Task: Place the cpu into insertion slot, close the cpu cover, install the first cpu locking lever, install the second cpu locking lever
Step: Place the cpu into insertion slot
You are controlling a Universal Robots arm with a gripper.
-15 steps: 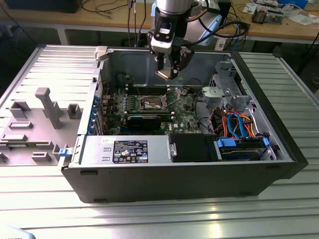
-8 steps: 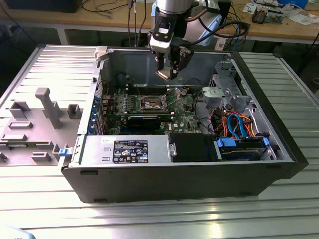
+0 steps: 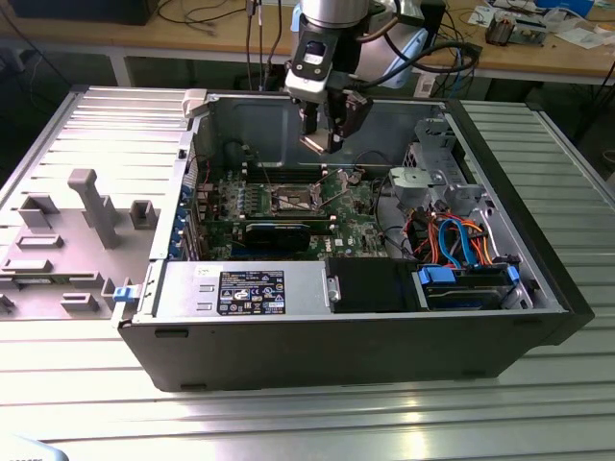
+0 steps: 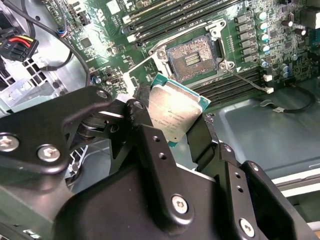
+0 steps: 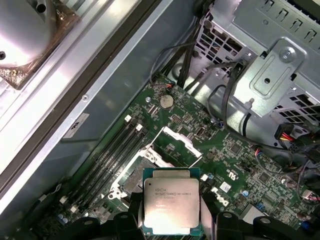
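Note:
My gripper (image 3: 323, 142) hangs inside the open computer case, above the green motherboard, and is shut on the cpu (image 4: 176, 111). The cpu is a flat square chip with a silvery top and green rim, clamped by its edges between the black fingers (image 4: 149, 131). In the first wrist view the cpu (image 5: 171, 206) sits just short of the insertion slot (image 5: 131, 173). The slot (image 4: 193, 59) lies bare with its dark pin field showing. The cpu cover (image 5: 176, 148) stands swung open beside the slot. In the exterior view the slot (image 3: 293, 200) lies below the gripper.
Long memory slots (image 4: 165, 15) flank the socket. A silver drive cage (image 5: 280, 65) and bundled cables (image 3: 452, 240) fill the case on the exterior view's right. A long black card (image 3: 279, 232) and the power supply (image 3: 240, 290) lie nearer the front. A grey fixture plate (image 3: 77, 226) sits outside.

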